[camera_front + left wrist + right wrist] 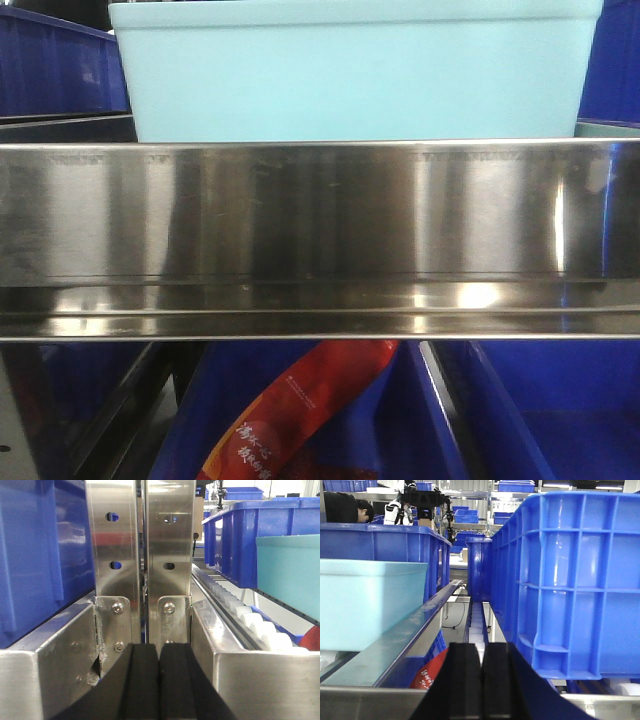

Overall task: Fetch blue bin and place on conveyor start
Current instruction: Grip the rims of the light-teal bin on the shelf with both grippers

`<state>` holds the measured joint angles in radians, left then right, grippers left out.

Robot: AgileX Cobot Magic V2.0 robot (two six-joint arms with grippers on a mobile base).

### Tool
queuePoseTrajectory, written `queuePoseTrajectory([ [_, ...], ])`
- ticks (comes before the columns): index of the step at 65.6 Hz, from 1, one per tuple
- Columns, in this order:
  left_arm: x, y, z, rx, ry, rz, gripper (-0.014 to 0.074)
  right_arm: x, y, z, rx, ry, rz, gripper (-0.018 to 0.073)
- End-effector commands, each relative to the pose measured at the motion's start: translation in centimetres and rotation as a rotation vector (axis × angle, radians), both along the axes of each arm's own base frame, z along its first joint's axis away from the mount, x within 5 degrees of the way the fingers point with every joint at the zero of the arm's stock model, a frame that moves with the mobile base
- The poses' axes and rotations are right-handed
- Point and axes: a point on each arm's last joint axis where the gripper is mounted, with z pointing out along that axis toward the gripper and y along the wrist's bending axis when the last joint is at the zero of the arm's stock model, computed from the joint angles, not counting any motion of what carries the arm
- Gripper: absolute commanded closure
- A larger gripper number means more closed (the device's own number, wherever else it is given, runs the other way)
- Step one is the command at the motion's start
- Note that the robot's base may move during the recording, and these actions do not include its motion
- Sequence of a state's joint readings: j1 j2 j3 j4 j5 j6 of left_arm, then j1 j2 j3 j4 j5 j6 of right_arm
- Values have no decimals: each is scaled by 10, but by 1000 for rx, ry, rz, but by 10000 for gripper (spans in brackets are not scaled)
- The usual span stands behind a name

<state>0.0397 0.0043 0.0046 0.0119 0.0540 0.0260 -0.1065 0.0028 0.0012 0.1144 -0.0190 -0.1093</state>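
One pale aqua blue bin [350, 70], smooth-walled, sits behind a steel rail [320, 220].

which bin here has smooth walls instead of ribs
The pale aqua bin, just behind the steel rail. Its walls are plain and smooth, while the dark blue bins beside it are ribbed.

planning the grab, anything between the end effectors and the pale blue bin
Yes. A stainless steel rail runs across in front, hiding the base of the blue bin. The left end effector faces steel uprights with the bin to their right; the right end effector has that rail just ahead.
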Motion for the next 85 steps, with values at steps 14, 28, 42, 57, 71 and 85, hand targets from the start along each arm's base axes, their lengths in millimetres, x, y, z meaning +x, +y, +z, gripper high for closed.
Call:
queuePoseTrajectory([
  [14,-1,0,4,2,-28,-5,707,0,0,2,-6,-17,-2,721],
  [28,-1,0,4,2,-28,-5,707,-1,0,3,-7,-31,-4,721],
  [42,-1,0,6,3,-57,-5,707,-1,-1,7,-11,-75,-9,721],
  [57,-2,0,16,5,-164,-6,707,-2,-1,10,-14,-107,-13,721],
  [71,-10,-1,48,6,-238,-6,707,-10,1,44,9,-146,2,721],
  [85,-23,-1,109,6,-88,0,585,-24,6,108,6,-87,37,452],
])
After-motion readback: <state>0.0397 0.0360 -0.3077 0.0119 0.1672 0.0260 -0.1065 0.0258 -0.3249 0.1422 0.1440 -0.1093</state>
